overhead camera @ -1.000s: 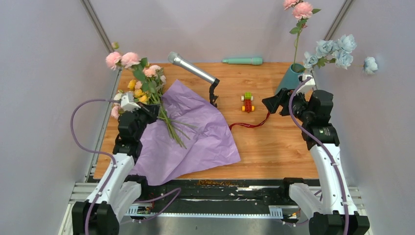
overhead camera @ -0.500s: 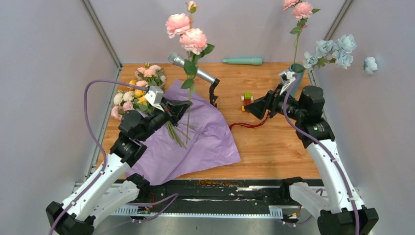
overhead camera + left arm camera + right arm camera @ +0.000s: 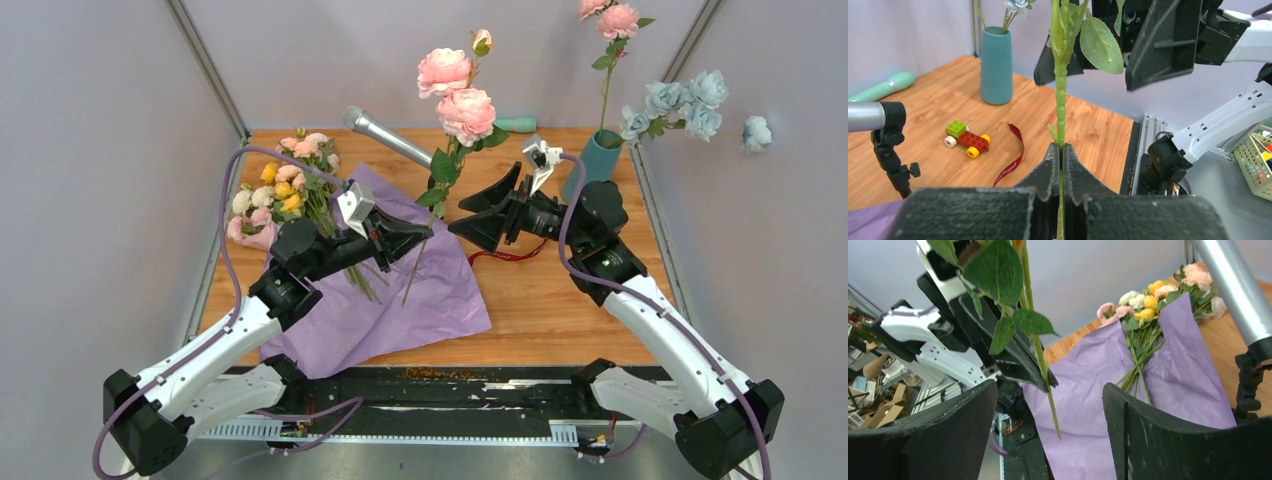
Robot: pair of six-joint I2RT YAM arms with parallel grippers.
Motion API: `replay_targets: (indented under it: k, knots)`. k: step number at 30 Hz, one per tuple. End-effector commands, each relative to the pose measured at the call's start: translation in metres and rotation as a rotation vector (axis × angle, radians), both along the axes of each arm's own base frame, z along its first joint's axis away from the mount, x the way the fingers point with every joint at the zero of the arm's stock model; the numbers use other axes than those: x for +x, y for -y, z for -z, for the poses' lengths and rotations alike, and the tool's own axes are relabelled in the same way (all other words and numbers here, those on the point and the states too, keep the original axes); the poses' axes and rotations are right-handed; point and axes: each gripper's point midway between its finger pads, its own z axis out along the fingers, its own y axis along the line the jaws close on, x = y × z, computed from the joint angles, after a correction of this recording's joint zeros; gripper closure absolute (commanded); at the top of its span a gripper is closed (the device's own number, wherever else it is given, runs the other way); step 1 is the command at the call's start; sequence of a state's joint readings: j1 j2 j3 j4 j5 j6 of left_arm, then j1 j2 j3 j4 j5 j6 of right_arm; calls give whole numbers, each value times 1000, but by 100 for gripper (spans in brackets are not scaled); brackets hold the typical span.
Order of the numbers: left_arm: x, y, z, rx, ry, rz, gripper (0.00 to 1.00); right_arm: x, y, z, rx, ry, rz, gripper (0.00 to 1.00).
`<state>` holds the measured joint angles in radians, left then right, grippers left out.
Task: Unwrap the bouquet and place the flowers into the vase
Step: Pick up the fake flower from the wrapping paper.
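Table (image 3: pixel 560 300): near edge cut off behind my two arms in the top view.

Paper wrap (image 3: pixel 400 290): lilac, spread open and creased over the left half of the table, its near-left part covered by my left arm.

Bouquet (image 3: pixel 290 190): the rest of the roses lie at the far-left edge, stems running onto the paper. Their lower ends stick out from under my left wrist.

Vase (image 3: pixel 592 160): teal, upright at the far-right corner, with a pink rose standing in it. Its foot is hidden by my right arm.

Microphone (image 3: pixel 385 137): far centre. Its stand is masked from above.

Flower stem (image 3: pixel 455 95): pink roses, raised above the table centre.

Left fingers (image 3: pixel 1052 167): fully closed, pinching this stem low down, and it rises straight up between them.

Right fingers (image 3: pixel 1168 440): spread wide, holding nothing. The stem shows in the gap, touching neither.

Ribbon (image 3: pixel 505 257): dark red, loose on the bare wood right of the paper, partly covered.

Toy car (image 3: pixel 967 140): seen only from my left wrist, beside the ribbon.
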<state>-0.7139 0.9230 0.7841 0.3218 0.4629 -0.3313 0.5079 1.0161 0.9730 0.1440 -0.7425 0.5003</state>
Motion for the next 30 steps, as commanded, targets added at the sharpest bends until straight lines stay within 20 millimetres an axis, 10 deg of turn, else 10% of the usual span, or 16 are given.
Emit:
replay_targets:
  k: [1, 14, 30]
  knots:
    - [-17, -5, -26, -94, 75, 40, 100, 6, 0, -33, 105, 63, 42, 23]
    - [-17, 5, -15, -110, -4, 93, 100, -6, -35, -41, 101, 79, -45, 41]
    - [-12, 10, -5, -91, -31, 93, 100, -1, -35, -37, 91, 81, 4, 100]
